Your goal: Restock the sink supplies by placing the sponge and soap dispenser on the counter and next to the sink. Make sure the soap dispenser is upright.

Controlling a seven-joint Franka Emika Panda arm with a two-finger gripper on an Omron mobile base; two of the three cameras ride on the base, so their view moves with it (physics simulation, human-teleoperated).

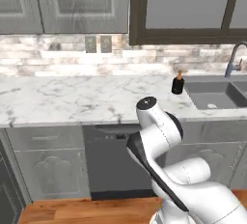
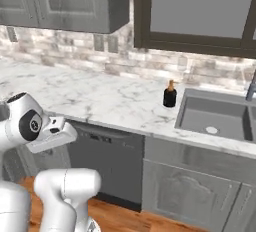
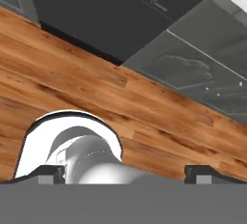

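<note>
A home kitchen, rendered: white marble counter [image 1: 72, 97] under grey panelled cabinets [image 1: 62, 3], stone-tile backsplash [image 1: 58, 56], recessed dark sink [image 2: 215, 118] with gooseneck faucet [image 1: 234, 59] (below a dark-framed window [image 2: 200, 11]), black dishwasher [image 2: 107, 161], wood plank floor [image 3: 72, 83].

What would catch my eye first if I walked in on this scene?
Probably the big white robot arm folded low in front of the dark dishwasher, its tool open and pointing down at the wooden floor. Next, the small black soap dispenser standing upright on the marble counter, just left of the sink.
</note>
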